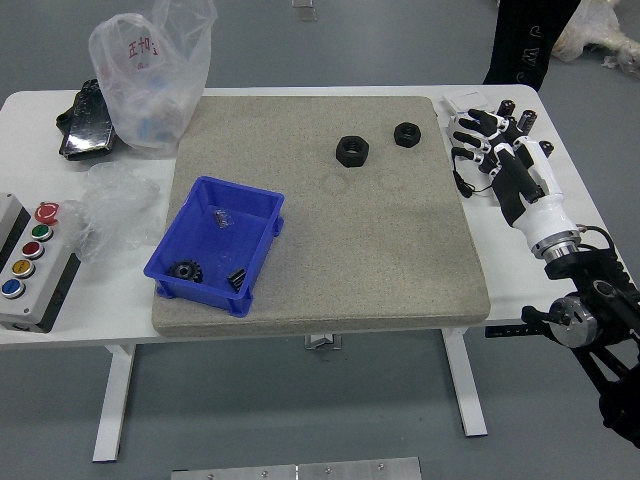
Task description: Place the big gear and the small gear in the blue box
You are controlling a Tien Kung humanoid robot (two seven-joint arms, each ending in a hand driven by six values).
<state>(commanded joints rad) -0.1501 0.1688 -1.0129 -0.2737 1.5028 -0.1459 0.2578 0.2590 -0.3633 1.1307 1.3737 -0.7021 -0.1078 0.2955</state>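
My right hand point(484, 142) hovers over the table's right part, palm side toward the left, its fingers spread and holding nothing. The blue box point(219, 295) stands on the left of the grey mat. Inside it lie a dark toothed gear point(186, 271) at the near left, a smaller dark gear-like piece point(237, 279) at the near right and a small part point(222, 218) farther back. Two black nut-shaped rings, one larger point(352, 151) and one smaller point(407, 135), lie apart on the mat's far side. My left hand is out of view.
A button panel point(35, 262) stands at the left edge, beside crumpled clear plastic point(108, 212). Behind are a plastic bag point(155, 75) and a black wrapped object point(88, 122). Black cylinders and white boxes stand around my right hand. A person's dark-clothed leg point(530, 42) shows beyond the table.
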